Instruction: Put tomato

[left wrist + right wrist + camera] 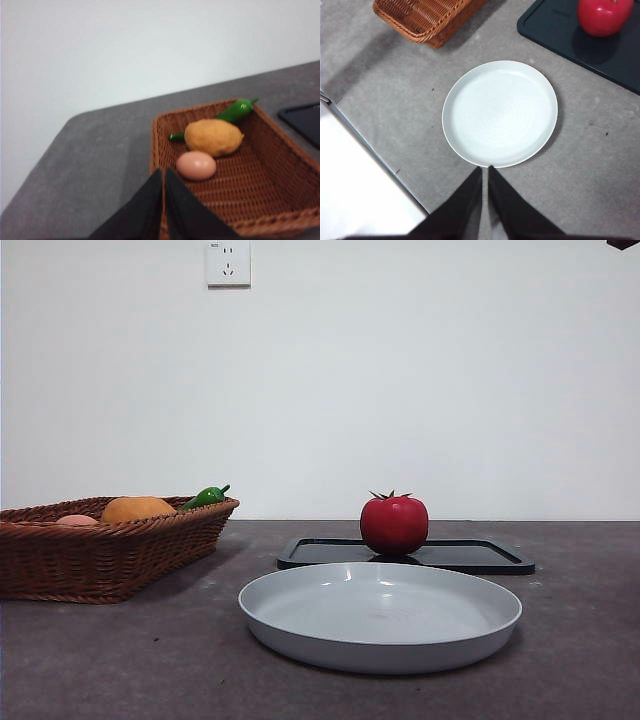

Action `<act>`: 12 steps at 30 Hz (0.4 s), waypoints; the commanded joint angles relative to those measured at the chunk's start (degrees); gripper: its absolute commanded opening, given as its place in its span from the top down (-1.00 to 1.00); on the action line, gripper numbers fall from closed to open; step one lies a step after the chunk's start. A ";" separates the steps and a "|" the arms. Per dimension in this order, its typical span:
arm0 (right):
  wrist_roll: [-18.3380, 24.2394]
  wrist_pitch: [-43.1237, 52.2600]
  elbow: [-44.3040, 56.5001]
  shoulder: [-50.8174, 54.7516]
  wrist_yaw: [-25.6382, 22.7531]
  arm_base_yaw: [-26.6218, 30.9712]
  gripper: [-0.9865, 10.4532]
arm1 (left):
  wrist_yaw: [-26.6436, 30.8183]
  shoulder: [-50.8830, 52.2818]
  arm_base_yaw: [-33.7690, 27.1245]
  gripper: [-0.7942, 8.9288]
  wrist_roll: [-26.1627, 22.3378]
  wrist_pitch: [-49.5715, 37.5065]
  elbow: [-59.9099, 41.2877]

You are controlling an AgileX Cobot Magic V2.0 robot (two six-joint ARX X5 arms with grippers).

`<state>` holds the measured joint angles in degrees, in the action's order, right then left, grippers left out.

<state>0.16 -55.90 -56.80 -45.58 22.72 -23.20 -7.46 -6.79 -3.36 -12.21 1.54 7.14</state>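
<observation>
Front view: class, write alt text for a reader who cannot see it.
A red tomato stands on a black tray on a grey table, behind an empty pale grey plate. At left, a wicker basket holds an orange fruit, a green pepper and an egg.

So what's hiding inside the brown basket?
Inside the basket lie an orange lumpy fruit, a pale egg and a green pepper. The fruit covers part of the pepper, and the left jaws hide the near corner.

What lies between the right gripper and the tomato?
The white plate, empty, lies between the right gripper and the tomato; the right wrist view shows it.
</observation>
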 commanded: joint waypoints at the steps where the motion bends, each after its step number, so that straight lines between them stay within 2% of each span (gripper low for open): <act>1: -0.15 0.57 -0.35 -0.37 0.20 -0.28 0.81 | 0.74 1.05 -0.13 0.82 0.74 0.61 -1.14; 5: -0.15 0.55 -0.35 -0.37 0.20 -0.28 0.81 | 3.21 2.62 -0.13 0.82 0.76 2.14 -3.23; 12: -0.15 0.57 -0.35 -0.37 0.17 -0.28 0.81 | 3.43 6.12 -0.13 0.82 0.76 4.48 -5.97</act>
<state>0.16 -55.88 -56.80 -45.58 22.72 -23.20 -4.32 -1.04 -3.36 -11.94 6.33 1.89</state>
